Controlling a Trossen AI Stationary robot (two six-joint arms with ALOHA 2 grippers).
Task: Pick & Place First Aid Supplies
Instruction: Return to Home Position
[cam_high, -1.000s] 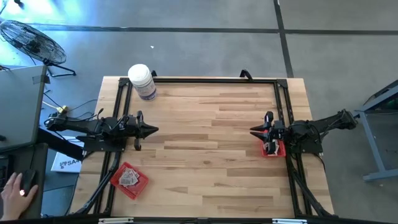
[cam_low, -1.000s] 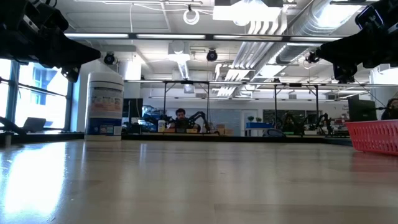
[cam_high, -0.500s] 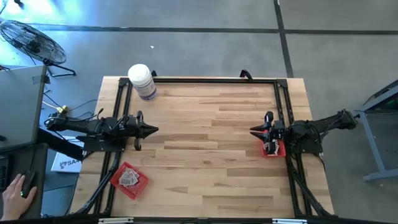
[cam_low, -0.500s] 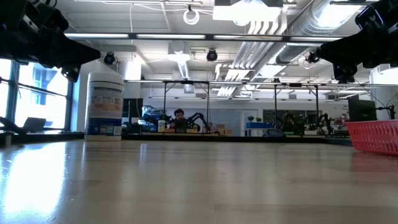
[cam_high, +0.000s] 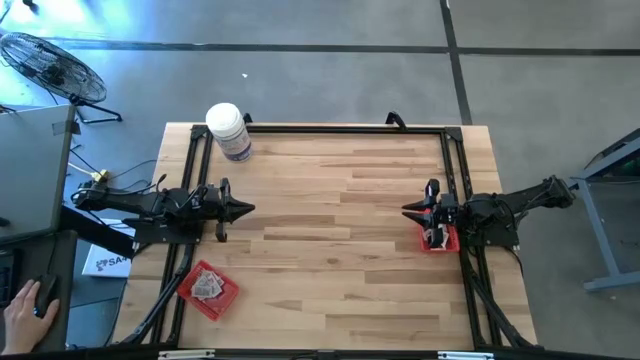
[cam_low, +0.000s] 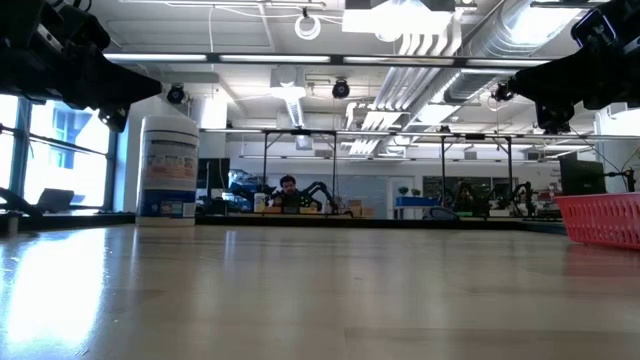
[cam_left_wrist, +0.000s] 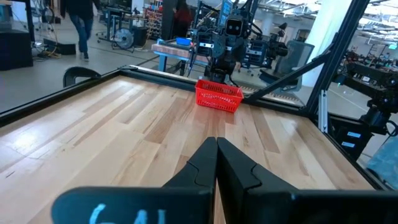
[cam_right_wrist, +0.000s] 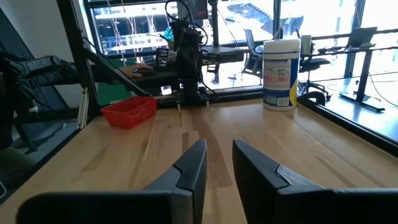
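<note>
Two pincers faced each other across the bench (cam_high: 330, 200): the left pincer (cam_high: 247, 209) was clenched on nothing and the right pincer (cam_high: 407, 211) was released, fingers apart. Packets (cam_high: 208, 286) sat in the left red tray (cam_high: 226, 303), off to the side of the left arm. The right red tray (cam_high: 448, 243) hid under the right arm. Both arms were held well above the bench and level, looking parked.
</note>
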